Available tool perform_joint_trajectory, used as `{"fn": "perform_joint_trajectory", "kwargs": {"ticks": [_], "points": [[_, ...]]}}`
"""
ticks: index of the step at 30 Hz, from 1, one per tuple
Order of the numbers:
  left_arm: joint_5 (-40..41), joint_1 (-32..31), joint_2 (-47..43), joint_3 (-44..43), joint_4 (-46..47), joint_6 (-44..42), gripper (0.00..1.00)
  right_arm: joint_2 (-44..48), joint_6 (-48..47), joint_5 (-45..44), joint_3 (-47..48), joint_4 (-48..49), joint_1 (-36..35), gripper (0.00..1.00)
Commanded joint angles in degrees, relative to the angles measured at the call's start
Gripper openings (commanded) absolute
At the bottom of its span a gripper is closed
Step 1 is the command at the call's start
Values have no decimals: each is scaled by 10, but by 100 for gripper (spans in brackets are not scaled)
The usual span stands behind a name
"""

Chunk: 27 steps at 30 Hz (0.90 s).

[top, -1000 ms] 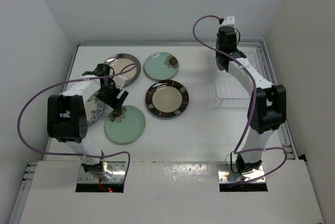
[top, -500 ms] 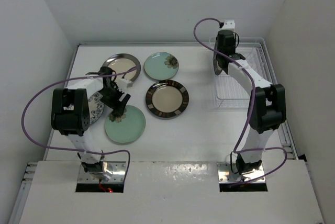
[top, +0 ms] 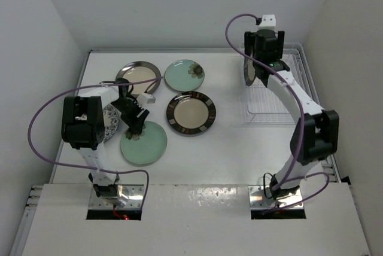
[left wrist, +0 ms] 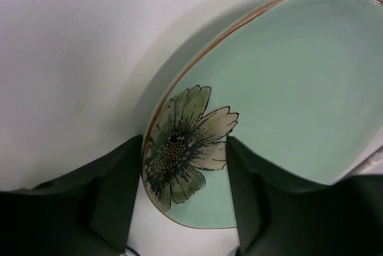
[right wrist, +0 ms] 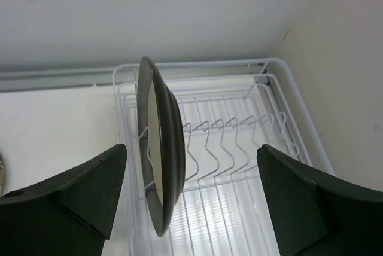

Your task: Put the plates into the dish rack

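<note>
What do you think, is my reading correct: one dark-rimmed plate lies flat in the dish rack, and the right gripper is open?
Not fully. The dark-rimmed plate does not lie flat: it stands upright on its edge between the tines of the dish rack, as the right wrist view shows. The rest holds: it is in the rack, and the right gripper is open.

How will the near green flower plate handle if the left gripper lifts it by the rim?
The mint-green plate looks like stiff glazed ceramic: it likely won't flex but may slip in the left gripper. Held at one edge, it will probably tilt under its own weight. Lying flat on the table, it may slide when a finger digs under.
</note>
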State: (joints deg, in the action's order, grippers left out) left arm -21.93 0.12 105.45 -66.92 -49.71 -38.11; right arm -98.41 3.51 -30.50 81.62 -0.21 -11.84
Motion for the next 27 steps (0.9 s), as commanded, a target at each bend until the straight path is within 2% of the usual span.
{"fn": "perform_joint_trajectory", "kwargs": {"ticks": [1, 4, 5, 7, 10, 12, 13, 15, 16, 18, 19, 21, 23, 24, 25, 27], "points": [[-52, 20, 38, -25, -55, -64, 56, 87, -30, 6, -18, 28, -13, 89], [-59, 33, 57, -31, -61, -79, 45, 124, -31, 6, -63, 42, -18, 89], [-67, 33, 57, -31, -61, -79, 26, 150, -31, 5, -70, 44, -18, 89], [-74, 38, 65, -46, -61, -79, 0, 166, -31, 3, -96, 46, -20, 89], [-88, 38, 65, -59, -67, -73, 0, 210, -30, 7, -125, 40, -26, 91], [-101, 38, 42, -79, -72, -65, 0, 231, -31, 46, -141, 18, -30, 91], [-108, 38, 30, -88, -88, -59, 0, 248, -30, 163, -142, -18, -28, 91], [-137, 38, -19, -123, -106, -65, 0, 269, -74, 274, -136, -79, -31, 92], [-150, 38, -36, -137, -129, -84, 0, 272, -78, 448, -126, -141, -32, 93], [-182, 38, -67, -173, -153, -104, 0, 258, -74, 537, -115, -166, -48, 94], [-189, 33, -92, -182, -178, -124, 0, 252, -65, 596, -117, -169, -81, 94], [-202, 24, -108, -197, -204, -144, 0, 218, -21, 640, -129, -156, -105, 94], [-217, 16, -118, -203, -230, -155, 0, 178, 22, 654, -164, -90, -152, 97], [-228, 11, -125, -203, -238, -155, 0, 168, 57, 663, -195, 12, -171, 97], [-238, 11, -132, -203, -244, -160, 0, 157, 73, 665, -199, 42, -179, 100], [-251, 5, -140, -214, -249, -153, 0, 96, 99, 651, -179, 105, -209, 100]]}}
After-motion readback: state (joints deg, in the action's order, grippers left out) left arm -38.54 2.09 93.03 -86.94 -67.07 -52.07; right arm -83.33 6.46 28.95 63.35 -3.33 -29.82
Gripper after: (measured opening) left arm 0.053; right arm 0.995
